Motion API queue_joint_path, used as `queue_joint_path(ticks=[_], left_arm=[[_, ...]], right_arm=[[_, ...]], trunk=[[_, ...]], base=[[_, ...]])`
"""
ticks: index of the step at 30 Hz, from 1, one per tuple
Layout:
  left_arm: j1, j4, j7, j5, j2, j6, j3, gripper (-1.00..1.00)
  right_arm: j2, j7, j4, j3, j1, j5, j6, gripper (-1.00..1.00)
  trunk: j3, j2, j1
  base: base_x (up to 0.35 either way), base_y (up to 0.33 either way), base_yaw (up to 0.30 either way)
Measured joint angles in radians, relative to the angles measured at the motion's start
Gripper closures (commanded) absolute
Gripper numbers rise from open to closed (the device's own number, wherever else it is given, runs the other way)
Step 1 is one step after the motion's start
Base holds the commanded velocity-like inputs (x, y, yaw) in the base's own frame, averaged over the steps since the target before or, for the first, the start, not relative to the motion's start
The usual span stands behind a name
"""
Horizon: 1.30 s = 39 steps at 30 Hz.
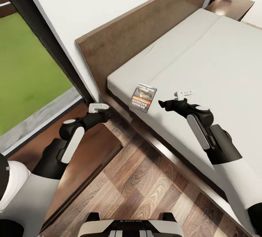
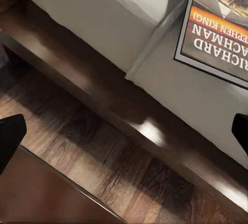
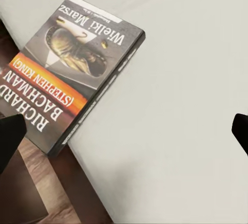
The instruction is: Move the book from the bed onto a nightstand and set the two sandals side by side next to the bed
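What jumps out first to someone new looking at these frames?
The book, dark cover with an orange band, lies at the near corner of the bed's off-white mattress, partly overhanging the edge. The right gripper hovers open just beside it, while the left gripper hangs open above the nightstand by the bed frame. Bright green grass fills the window at the left.

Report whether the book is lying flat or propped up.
Flat, cover up: the book lies closed on the mattress near the bed's corner, its title lettering readable from above.
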Motion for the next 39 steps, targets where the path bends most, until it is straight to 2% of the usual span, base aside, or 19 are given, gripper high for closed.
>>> queue_joint_path(ticks=[11, 21, 39], left_arm=[[0.000, 0.000, 0.000, 0.001, 0.000, 0.000, 0.000, -1.00], [0.000, 0.000, 0.000, 0.001, -0.003, -0.001, 0.000, -1.00], [0.000, 0.002, 0.000, 0.008, -0.004, -0.001, 0.000, -1.00]], right_arm=[[0.006, 0.002, 0.001, 0.005, 0.000, -0.002, -0.002, -1.00], [0.007, 0.005, 0.002, 0.005, 0.000, -0.004, -0.044, -1.00], [0.007, 0.005, 0.002, 0.006, 0.000, -0.005, -0.048, -1.00]], trunk=[[0.016, 0.000, 0.000], [0.032, 0.000, 0.000], [0.059, 0.000, 0.000]], base=[[0.000, 0.000, 0.021], [0.000, 0.000, 0.001], [0.000, 0.000, 0.000]])
